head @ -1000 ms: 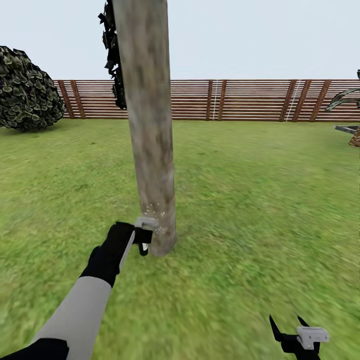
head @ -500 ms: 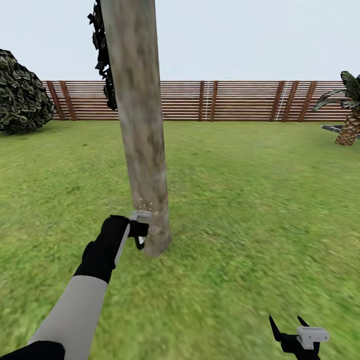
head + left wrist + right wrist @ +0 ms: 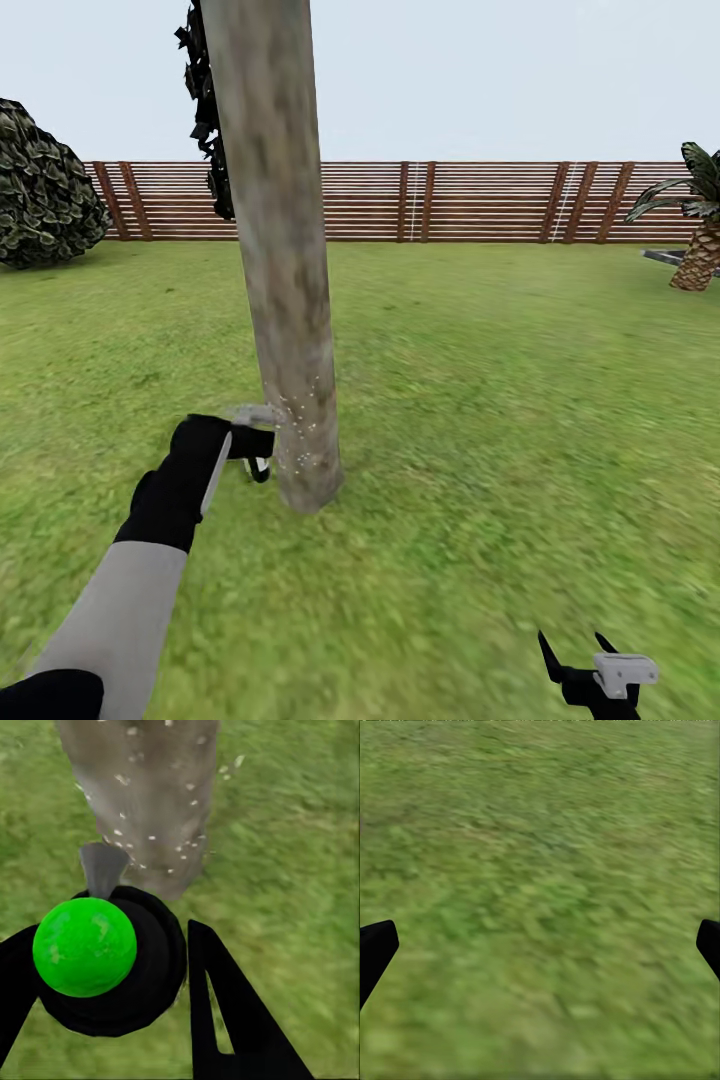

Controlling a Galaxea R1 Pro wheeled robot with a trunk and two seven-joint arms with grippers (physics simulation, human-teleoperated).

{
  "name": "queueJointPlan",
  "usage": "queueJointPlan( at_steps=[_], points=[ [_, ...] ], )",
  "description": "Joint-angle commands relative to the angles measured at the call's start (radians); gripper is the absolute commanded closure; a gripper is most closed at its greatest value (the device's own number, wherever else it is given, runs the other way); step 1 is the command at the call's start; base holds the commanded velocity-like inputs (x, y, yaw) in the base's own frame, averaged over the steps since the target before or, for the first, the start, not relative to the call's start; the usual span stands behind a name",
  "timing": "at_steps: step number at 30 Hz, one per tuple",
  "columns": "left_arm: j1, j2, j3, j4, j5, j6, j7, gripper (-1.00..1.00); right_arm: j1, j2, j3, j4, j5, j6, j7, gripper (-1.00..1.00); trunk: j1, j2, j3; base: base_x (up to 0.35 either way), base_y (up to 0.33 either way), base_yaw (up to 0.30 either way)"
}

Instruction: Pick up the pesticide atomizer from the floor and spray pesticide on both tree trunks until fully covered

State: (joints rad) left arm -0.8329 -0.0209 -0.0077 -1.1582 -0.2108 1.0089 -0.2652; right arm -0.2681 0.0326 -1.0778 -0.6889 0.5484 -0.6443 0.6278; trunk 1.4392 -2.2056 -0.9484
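Head view: left hand [image 3: 252, 447] clenched on the black, green-capped pesticide atomizer [image 3: 101, 964], nozzle just beside the thick mottled grey-brown tree trunk [image 3: 285, 300], white droplets speckling only its base, upper bark and second tree apparently unsprayed, right hand [image 3: 578, 650] released.

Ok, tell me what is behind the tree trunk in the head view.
Behind the tree trunk runs the slatted wooden fence, with lawn before it and dark foliage at the trunk's upper left. The fence stretch directly behind the trunk is covered.
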Motion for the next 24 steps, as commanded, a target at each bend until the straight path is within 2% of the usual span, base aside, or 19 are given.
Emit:
queueJointPlan(
  at_steps=[1,2,3,4,7,8,12,13,15,18,20,22,23,24],
  points=[
    [-0.001,-0.023,-0.001,-0.001,-0.014,0.004,-0.008,1.0,-0.002,0.001,-0.008,-0.001,0.007,-0.005,0.007,-1.0,0.0,0.0,-0.001,0.0,0.0,0.0],
    [-0.001,-0.041,-0.002,-0.001,-0.015,0.004,-0.008,1.0,-0.002,0.001,-0.008,-0.001,0.007,-0.005,0.007,-1.0,0.0,0.0,-0.001,0.0,0.0,0.0],
    [-0.003,-0.076,-0.01,-0.002,-0.017,0.005,-0.009,1.0,-0.002,0.001,-0.008,-0.001,0.007,-0.005,0.007,-1.0,0.0,0.0,-0.001,0.0,0.0,0.0],
    [-0.01,-0.084,-0.019,-0.003,-0.017,0.006,-0.009,1.0,-0.002,0.001,-0.008,-0.001,0.007,-0.005,0.007,-1.0,0.0,0.0,-0.001,0.0,0.0,0.0],
    [-0.021,-0.084,-0.027,-0.001,-0.018,0.006,-0.009,1.0,-0.002,0.001,-0.008,-0.001,0.007,-0.005,0.007,-1.0,0.0,0.0,-0.001,0.0,0.0,0.0],
    [-0.024,-0.076,-0.026,0.0,-0.019,0.007,-0.009,1.0,-0.002,0.0,-0.008,-0.001,0.007,-0.005,0.007,-1.0,0.0,0.0,-0.001,0.0,0.0,0.0],
    [-0.042,0.001,-0.023,0.011,-0.016,0.007,-0.009,1.0,-0.002,0.0,-0.008,-0.001,0.007,-0.005,0.007,-1.0,0.0,0.0,-0.001,0.0,0.0,0.0],
    [-0.044,0.037,-0.017,0.013,-0.015,0.007,-0.01,1.0,-0.002,0.0,-0.008,-0.001,0.007,-0.005,0.007,-1.0,0.0,0.0,-0.001,0.0,0.0,0.0],
    [-0.046,0.078,0.011,0.019,-0.014,0.007,-0.011,1.0,-0.002,0.001,-0.008,-0.001,0.007,-0.005,0.007,-1.0,0.0,0.0,-0.001,0.0,0.0,0.0],
    [-0.058,0.096,0.031,0.032,-0.012,0.007,-0.011,1.0,-0.002,0.001,-0.008,-0.001,0.007,-0.005,0.007,-1.0,0.0,0.0,-0.001,0.0,0.0,0.0],
    [-0.06,0.085,0.029,0.033,-0.012,0.007,-0.011,1.0,-0.002,0.0,-0.008,-0.001,0.007,-0.005,0.007,-1.0,0.0,0.0,-0.001,0.0,0.0,0.0],
    [-0.068,0.055,0.028,0.032,-0.012,0.007,-0.011,1.0,-0.002,0.0,-0.008,-0.001,0.007,-0.005,0.007,-1.0,0.0,0.0,-0.001,0.0,0.0,0.0],
    [-0.075,0.021,0.027,0.031,-0.014,0.007,-0.011,1.0,-0.002,0.0,-0.008,-0.001,0.007,-0.005,0.007,-1.0,0.0,0.0,-0.001,0.0,0.0,0.0],
    [-0.08,-0.001,0.026,0.029,-0.015,0.007,-0.011,1.0,-0.002,0.0,-0.008,-0.001,0.007,-0.005,0.007,-1.0,0.0,0.0,-0.001,0.0,0.0,0.0]
  ],
)
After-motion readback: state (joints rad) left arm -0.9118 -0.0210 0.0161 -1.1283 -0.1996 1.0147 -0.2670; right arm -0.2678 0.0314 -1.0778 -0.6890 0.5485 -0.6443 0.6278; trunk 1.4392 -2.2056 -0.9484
